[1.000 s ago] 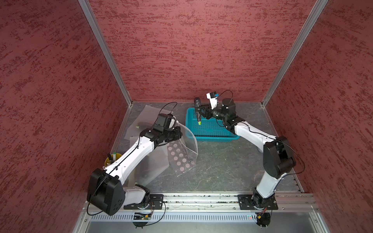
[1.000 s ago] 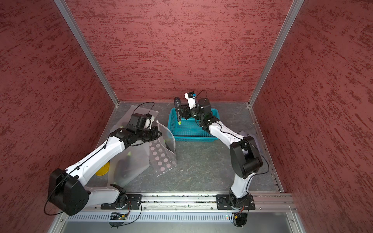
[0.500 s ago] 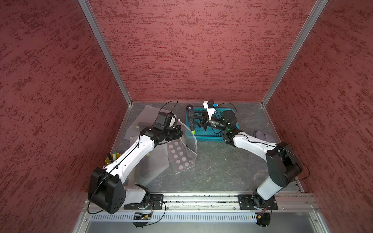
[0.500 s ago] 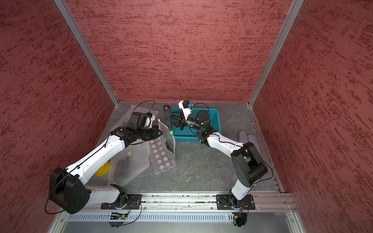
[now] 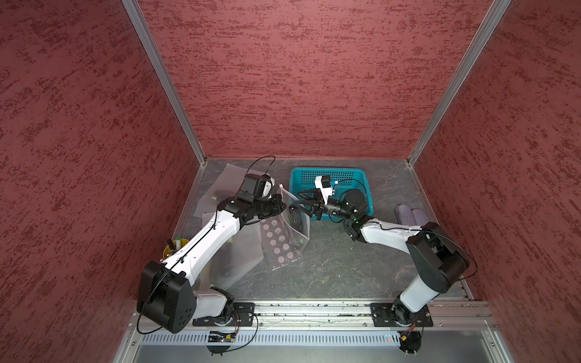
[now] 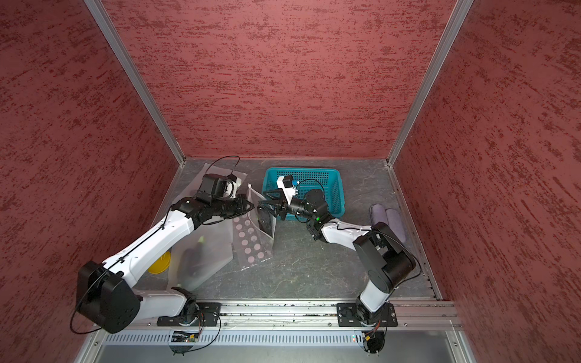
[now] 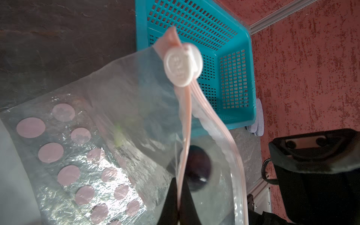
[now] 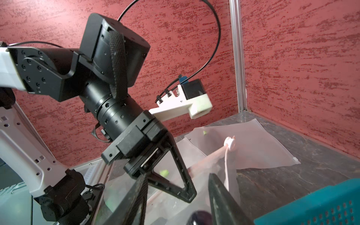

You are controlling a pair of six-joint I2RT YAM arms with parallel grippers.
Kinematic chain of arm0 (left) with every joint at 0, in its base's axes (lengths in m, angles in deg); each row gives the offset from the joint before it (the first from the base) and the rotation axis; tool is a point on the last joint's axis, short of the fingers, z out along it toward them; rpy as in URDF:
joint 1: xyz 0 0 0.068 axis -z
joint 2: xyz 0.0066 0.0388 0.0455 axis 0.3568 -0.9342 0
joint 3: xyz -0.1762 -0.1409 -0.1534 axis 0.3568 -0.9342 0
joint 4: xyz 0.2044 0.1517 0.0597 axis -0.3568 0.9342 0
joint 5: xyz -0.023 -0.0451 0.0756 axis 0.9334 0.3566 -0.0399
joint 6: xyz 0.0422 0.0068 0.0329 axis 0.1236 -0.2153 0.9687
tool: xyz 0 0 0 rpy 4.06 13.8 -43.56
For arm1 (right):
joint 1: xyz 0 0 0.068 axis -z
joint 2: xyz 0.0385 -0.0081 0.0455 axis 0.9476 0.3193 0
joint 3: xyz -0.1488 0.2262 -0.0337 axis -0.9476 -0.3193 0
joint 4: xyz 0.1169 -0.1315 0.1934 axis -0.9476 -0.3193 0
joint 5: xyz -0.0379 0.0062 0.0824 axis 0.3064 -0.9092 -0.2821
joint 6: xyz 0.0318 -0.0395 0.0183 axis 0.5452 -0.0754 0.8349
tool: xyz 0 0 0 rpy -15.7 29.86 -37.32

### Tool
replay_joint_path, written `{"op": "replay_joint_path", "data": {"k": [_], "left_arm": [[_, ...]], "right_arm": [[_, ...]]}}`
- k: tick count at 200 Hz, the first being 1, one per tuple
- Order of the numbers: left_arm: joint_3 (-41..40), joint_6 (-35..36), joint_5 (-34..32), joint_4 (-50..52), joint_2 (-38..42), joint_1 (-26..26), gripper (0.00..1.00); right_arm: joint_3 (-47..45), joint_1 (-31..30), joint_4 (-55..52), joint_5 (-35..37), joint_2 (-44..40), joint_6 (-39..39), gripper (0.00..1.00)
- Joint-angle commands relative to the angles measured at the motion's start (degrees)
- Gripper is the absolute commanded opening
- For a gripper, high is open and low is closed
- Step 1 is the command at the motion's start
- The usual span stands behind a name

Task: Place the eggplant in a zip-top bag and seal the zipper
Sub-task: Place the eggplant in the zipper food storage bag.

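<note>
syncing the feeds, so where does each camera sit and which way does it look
Both top views: high above the front rail, looking down; left arm and right arm whole, left tool on the bag, right tool near the basket.
Left wrist: looks past its shut tool at the bag's zipper.
Right wrist: behind the open right tool, facing the left arm.
Both wrists share bag, eggplant, basket.

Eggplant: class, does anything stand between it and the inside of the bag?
Nothing visible does. The left claw pinches one zipper edge, the bag gapes, and the eggplant is already between its edges.
</note>
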Motion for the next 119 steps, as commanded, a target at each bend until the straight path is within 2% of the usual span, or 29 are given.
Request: {"op": "replay_joint_path", "data": {"k": [1,48,78,97,119], "left_arm": [[-0.4,-0.3,1.0,-1.6,1.1,-0.5,0.00],[-1.2,-2.4,0.5,-2.2,2.1,-1.7,0.00],[-2.0,-8.7,-2.2,-3.4,3.1,-3.0,0.00],[-2.8,-13.1,-3.7,-5.7,3.9,-3.4,0.00],[-3.1,-17.7,-4.8,-7.9,4.3,-3.8,0.00]], "right_arm": [[-0.9,-0.6,5.0,0.8,-0.2,-1.6,0.55],[-0.1,-0.6,-3.4,5.2,-3.9,-2.7,0.62],[-1.0,-0.7,-11.0,8.7,-7.7,-4.4,0.71],[-3.4,-0.6,-12.2,10.3,-10.3,-5.1,0.79],[-5.2,-0.6,-13.7,9.7,-11.7,-6.5,0.83]]}}
